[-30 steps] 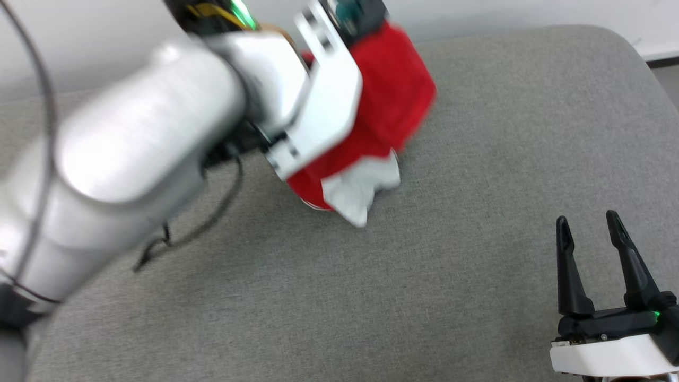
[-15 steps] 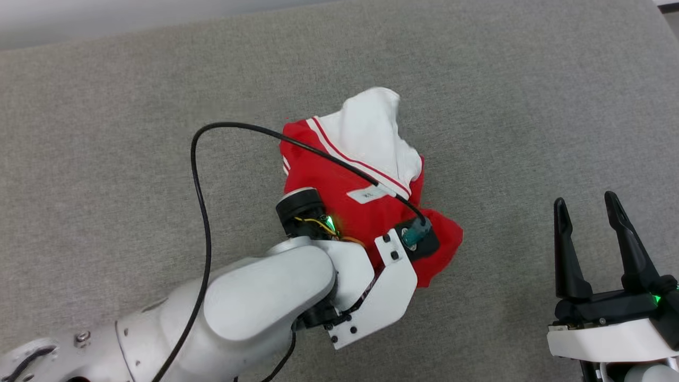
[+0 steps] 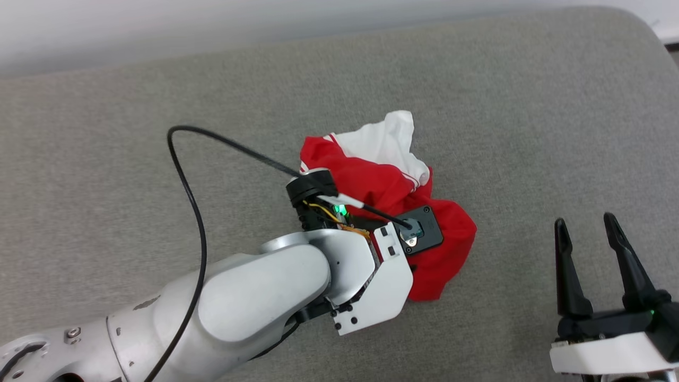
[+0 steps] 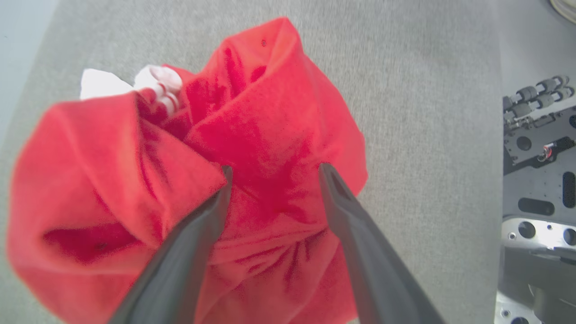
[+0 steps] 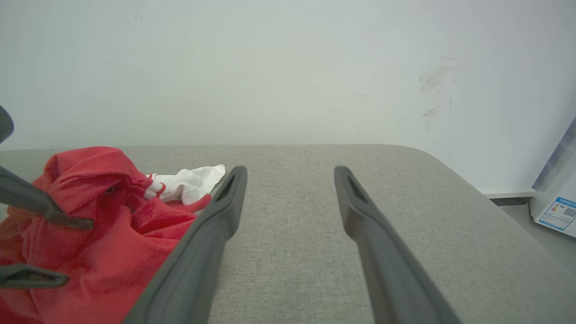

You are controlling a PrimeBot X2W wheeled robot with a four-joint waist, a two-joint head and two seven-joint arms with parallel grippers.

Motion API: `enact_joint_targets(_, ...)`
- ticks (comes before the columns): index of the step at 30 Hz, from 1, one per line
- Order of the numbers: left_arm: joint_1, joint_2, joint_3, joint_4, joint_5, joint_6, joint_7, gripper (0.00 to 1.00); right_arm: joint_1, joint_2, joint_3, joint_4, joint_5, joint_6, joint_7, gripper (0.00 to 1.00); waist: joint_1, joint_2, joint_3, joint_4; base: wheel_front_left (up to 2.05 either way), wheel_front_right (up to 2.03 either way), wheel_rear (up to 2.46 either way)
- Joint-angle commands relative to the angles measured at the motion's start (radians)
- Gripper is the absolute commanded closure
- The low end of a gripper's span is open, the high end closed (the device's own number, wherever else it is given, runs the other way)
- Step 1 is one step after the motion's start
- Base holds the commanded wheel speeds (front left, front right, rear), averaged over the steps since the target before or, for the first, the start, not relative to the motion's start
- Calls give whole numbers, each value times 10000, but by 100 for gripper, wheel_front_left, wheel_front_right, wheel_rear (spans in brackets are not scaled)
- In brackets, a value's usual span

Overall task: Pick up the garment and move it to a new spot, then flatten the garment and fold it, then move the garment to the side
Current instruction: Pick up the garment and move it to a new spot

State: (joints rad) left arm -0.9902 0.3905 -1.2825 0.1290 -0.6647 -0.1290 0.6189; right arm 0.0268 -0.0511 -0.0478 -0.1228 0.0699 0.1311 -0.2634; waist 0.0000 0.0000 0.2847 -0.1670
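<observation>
The red jersey T-shirt (image 3: 392, 180), one white sleeve showing on top, lies crumpled in a heap at the centre of the head view on the grey upholstered surface (image 3: 106, 132). The left hand (image 4: 274, 173) points down into it, its fingers spread apart with red cloth bunched loosely between them. At the lower right of the frame the right hand (image 3: 583, 223) hovers empty, its fingers apart, well clear of the shirt.

Reading no text at this moment.
In the right wrist view I am seeing one blue-and-white label (image 5: 559, 213) on a pale panel (image 5: 554, 180) just past the right end of the grey padded surface (image 5: 315, 252); its print is coming through too small to read.
</observation>
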Motion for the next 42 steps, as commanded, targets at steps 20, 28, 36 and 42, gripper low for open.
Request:
enact_joint_targets(20,2707,279,2686,30,1381,4337,-7758,0,1142,18,-597,236,-211,-7,-21,0,0,0,-1789,1623,0,0,0)
enact_joint_targets(28,4345,406,3871,138,1257,5943,-8783,0,1185,18,-614,293,-267,-7,-21,0,0,0,-1845,1810,0,0,0)
enact_joint_targets(36,6309,243,5867,-864,2254,6768,-8840,0,1203,18,-574,325,-177,-7,-20,0,0,0,-1888,1863,0,0,0)
enact_joint_targets(42,7768,-146,7288,-1351,2924,6446,-8842,0,1223,18,-565,343,-75,-7,-20,0,0,0,-1899,1871,0,0,0)
